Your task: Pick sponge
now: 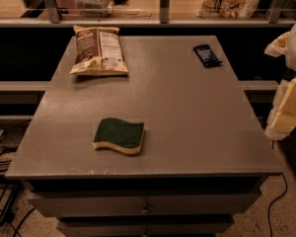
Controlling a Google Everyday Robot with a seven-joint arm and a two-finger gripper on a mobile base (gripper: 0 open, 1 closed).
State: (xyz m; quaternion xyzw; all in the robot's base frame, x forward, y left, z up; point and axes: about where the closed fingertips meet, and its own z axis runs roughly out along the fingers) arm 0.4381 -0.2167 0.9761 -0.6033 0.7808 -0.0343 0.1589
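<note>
So, going left to right: the chip bag lay at the far left corner of the tabletop, well apart from everything else and not in the way. The sponge sat flat, green side up, close to the front edge and a bit left of the middle, with bare tabletop all around it. The small black packet was up by the far right corner, also well clear. The gripper was off past the right edge of the tabletop, nowhere near the sponge. Whether it was spread or closed I honestly couldn't tell.

My read was that the pick hadn't really started, so the step in hand was the reach. I'd have brought the gripper across toward the front edge, stopped right above the sponge, then come straight down. The sponge looked slightly turned against the front edge, so I'd have matched the wrist to that and closed across the shorter side. It was low and flat, so the grasp had to go nearly down to the tabletop to catch the yellow foam. Foam squashes, so a firm squeeze seemed fine. The main risk I saw was a sideways nudge sliding it toward the front edge instead of gripping it.
</note>
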